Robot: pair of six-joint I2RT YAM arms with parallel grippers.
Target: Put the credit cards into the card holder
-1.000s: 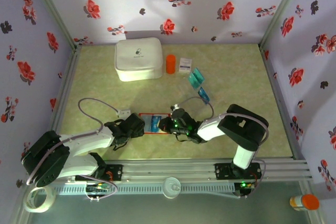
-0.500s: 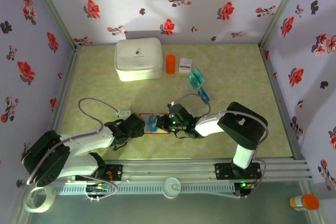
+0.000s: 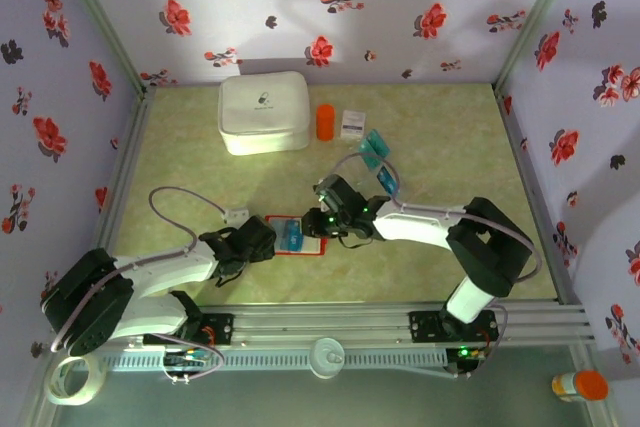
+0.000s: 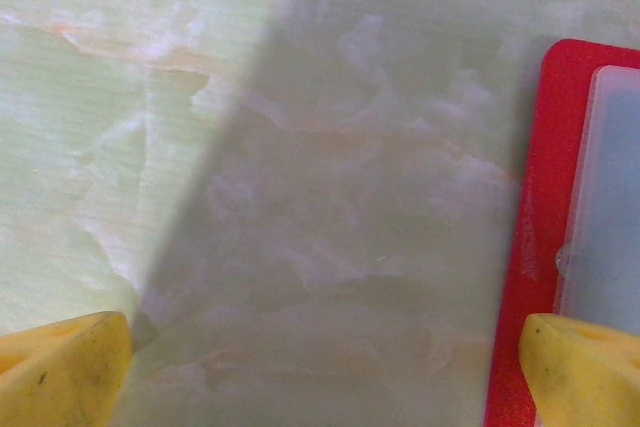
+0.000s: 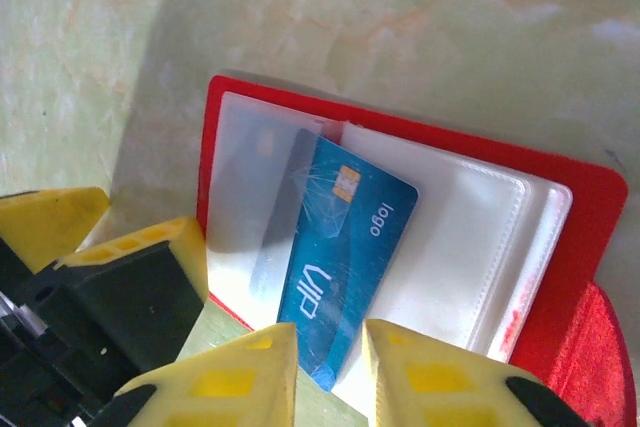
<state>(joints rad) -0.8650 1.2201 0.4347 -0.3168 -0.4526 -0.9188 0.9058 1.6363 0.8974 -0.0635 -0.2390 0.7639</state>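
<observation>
One card holder (image 5: 575, 247) lies open on the worktop (image 3: 450, 127), with one blue credit card (image 5: 340, 247) tucked inside. Seemingly three more cards (image 3: 373, 149) lie farther right. The right end effector (image 5: 330, 372) straddles that card's end, fingers narrowly apart. The left end effector (image 4: 320, 372), spread wide, has one finger over the holder's left edge.

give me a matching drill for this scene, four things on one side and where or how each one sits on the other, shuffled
1 card holder
2 blue card
3 white case
4 orange cylinder

a partly inside a clear pocket
b back of the table, leftmost thing there
c lying open on the near side
d just right of the white case

Pairs: 1-c, 2-a, 3-b, 4-d
</observation>
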